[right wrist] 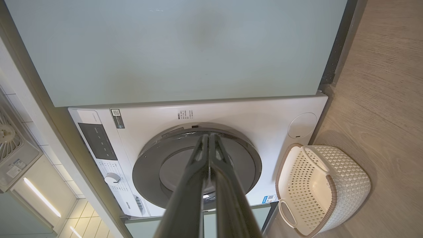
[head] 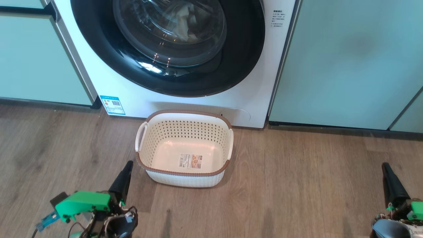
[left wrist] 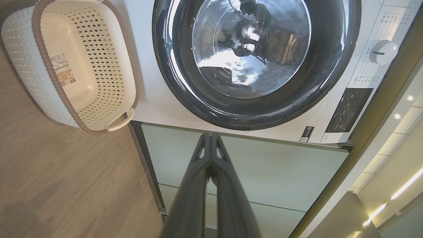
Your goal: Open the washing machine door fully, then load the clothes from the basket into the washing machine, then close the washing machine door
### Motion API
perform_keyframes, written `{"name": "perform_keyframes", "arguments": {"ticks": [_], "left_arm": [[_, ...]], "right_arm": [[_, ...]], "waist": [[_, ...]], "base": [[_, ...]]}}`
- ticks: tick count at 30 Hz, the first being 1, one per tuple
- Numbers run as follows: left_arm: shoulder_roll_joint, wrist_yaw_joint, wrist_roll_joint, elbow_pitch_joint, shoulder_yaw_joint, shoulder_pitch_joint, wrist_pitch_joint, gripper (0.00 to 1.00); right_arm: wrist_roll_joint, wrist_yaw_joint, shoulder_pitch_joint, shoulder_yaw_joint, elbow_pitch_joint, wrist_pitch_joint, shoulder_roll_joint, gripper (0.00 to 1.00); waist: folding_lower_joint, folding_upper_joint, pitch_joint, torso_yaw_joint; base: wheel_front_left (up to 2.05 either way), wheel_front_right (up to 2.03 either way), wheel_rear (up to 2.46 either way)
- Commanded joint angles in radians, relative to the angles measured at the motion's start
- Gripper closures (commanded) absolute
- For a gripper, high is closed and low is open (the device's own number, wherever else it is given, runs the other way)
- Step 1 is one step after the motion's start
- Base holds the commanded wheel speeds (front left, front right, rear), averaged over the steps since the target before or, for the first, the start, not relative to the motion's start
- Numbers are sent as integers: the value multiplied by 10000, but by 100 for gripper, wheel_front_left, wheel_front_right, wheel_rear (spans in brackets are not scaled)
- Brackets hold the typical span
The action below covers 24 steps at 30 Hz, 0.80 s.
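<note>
The washing machine (head: 138,99) stands white between cabinets, and its door (head: 238,59) with the glossy black rim is shut flat against the front. Pale clothes (head: 183,23) show through the glass inside the drum. On the floor just in front sits the white perforated basket (head: 183,178), holding nothing but its label sticker. My left gripper (head: 129,164) hovers low at the basket's left, shut and holding nothing. My right gripper (head: 385,165) is far to the right, also shut and holding nothing. In the left wrist view, my left gripper (left wrist: 210,135) points at the cabinet below the door (left wrist: 172,82); in the right wrist view, my right gripper (right wrist: 209,135) points at the door (right wrist: 148,172).
Pale-green cabinet doors (head: 347,59) flank the machine on both sides (head: 33,59). Wooden floor (head: 297,185) spreads around the basket. A blue label sticker (head: 112,105) marks the machine's lower left corner. The control knob (left wrist: 383,52) and dark panel (left wrist: 348,109) sit along the machine's top.
</note>
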Motion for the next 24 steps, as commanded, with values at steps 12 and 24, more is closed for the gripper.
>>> {"name": "perform_keyframes", "arguments": {"ticks": [12, 24], "left_arm": [[59, -88, 88, -275, 388, -568, 64, 100], [44, -88, 106, -275, 409, -570, 81, 100]], "right_arm": [[-68, -29, -553, 117, -317, 113, -64, 100], [-89, -29, -556, 93, -315, 133, -47, 100]], "waist": [[0, 0, 0, 0], [0, 0, 0, 0]], "base": [[0, 0, 0], [0, 0, 0]]}}
